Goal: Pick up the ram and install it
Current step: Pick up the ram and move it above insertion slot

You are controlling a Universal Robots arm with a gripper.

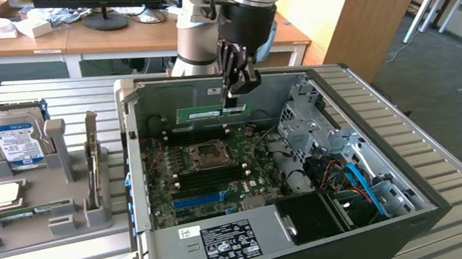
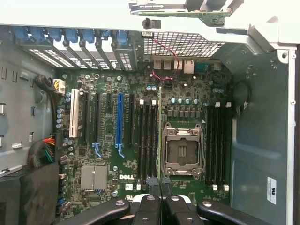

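Observation:
The ram (image 1: 211, 113) is a long green stick with a white label. It hangs level inside the open computer case (image 1: 364, 119), above the motherboard (image 1: 209, 169). My gripper (image 1: 240, 95) is shut on one end of it from above. The wrist view catches the ram (image 2: 160, 131) edge-on as a thin green line running out from my gripper (image 2: 160, 190). It lies over the black memory slots (image 2: 146, 140), just beside the empty processor socket (image 2: 182, 152). I cannot tell whether it touches a slot.
A grey holder (image 1: 13, 238) stands at the exterior view's left with a hard drive (image 1: 17, 137), a silver processor chip (image 1: 4, 194) and an upright card (image 1: 93, 154). Case walls, a drive cage (image 1: 306, 123) and cables (image 1: 354, 180) surround the board.

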